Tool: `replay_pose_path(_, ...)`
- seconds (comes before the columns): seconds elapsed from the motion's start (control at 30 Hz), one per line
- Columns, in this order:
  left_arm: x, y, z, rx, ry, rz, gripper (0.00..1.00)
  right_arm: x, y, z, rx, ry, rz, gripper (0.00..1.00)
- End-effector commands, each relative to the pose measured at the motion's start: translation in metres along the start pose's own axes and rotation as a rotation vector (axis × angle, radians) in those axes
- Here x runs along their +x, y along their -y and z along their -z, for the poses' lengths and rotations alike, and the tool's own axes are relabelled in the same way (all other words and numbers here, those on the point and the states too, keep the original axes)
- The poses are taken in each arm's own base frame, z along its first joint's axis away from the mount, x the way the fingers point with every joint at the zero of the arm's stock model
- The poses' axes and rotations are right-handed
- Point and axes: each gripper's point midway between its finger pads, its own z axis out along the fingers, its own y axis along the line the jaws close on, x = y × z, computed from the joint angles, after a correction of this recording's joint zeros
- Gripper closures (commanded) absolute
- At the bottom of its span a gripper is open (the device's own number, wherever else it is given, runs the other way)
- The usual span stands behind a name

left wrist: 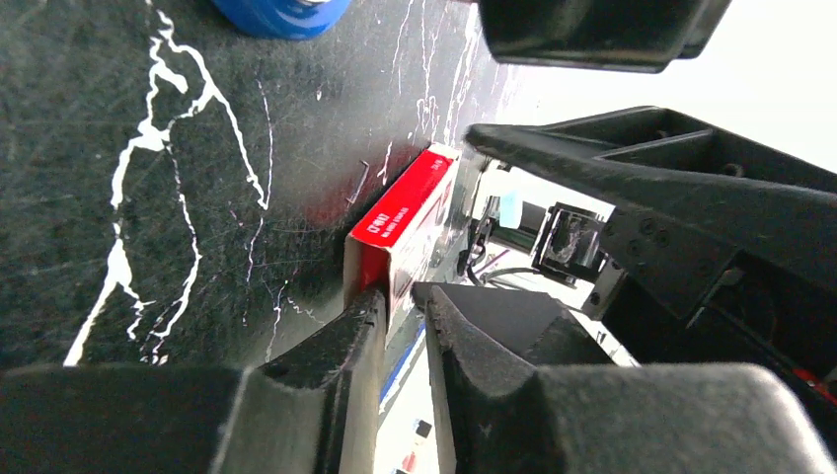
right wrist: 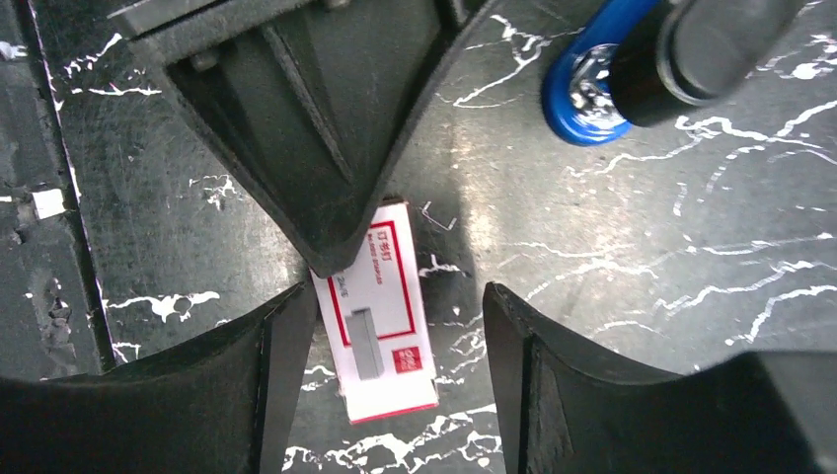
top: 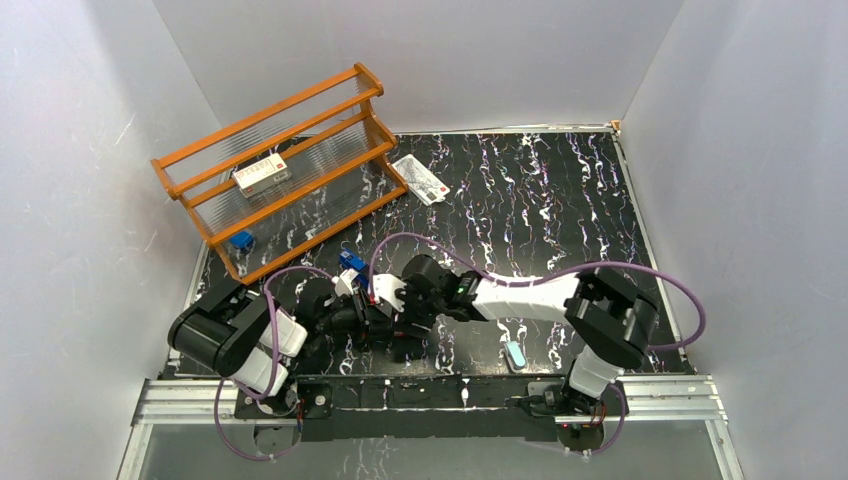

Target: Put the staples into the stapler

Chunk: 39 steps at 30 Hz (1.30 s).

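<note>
We see the staple box [right wrist: 378, 316] held just above the black marbled table [right wrist: 632, 296], its white face with the red frame turned up. The left gripper [left wrist: 398, 294] pinches one short end of it: its two dark fingers sit drawn close together with the red edge of the box caught between them. The right gripper [right wrist: 393, 294] straddles the other end with its fingers spread wide. One finger is just beside a long edge of the box, the other is apart from it, and it grasps nothing. A loose staple [right wrist: 431, 215] lies on the table just beside the box.

Near the box but apart from it we see the blue rounded end of the stapler [right wrist: 577, 94], with a blurred dark shape crossing it. From above, the arms meet low and left of the table's middle and hide the box.

At the far left stands an orange rack [top: 300, 215] with a larger red-and-white box [top: 262, 175] on a shelf, and a flat white packet [top: 420, 178] lies beside it.
</note>
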Motion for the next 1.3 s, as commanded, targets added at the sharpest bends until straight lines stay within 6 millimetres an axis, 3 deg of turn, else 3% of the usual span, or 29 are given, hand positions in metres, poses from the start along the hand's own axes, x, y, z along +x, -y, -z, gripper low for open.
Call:
replay_pose_path(0.0, 0.001, 0.008, 0.002, 0.014, -0.023, -0.04, 0.77, -0.008, 0.009, 0.029, 0.044, 0.057, 0.029, 0.27)
replay_pose_path(0.13, -0.002, 0.004, 0.002, -0.041, -0.019, -0.054, 0.73, 0.005, 0.007, 0.043, -0.014, 0.058, 0.014, 0.27)
replay_pose_path(0.3, -0.002, -0.005, 0.006, -0.106, -0.001, -0.055, 0.68, 0.018, 0.001, 0.046, -0.048, 0.079, 0.095, 0.26)
replay_pose_path(0.67, -0.007, -0.008, 0.003, -0.116, 0.014, -0.032, 0.73, 0.026, 0.0, 0.028, -0.097, 0.05, 0.147, 0.28)
replay_pose_path(1.27, -0.011, -0.011, 0.001, -0.131, 0.031, -0.038, 0.77, 0.045, 0.0, 0.021, -0.093, 0.006, 0.176, 0.49)
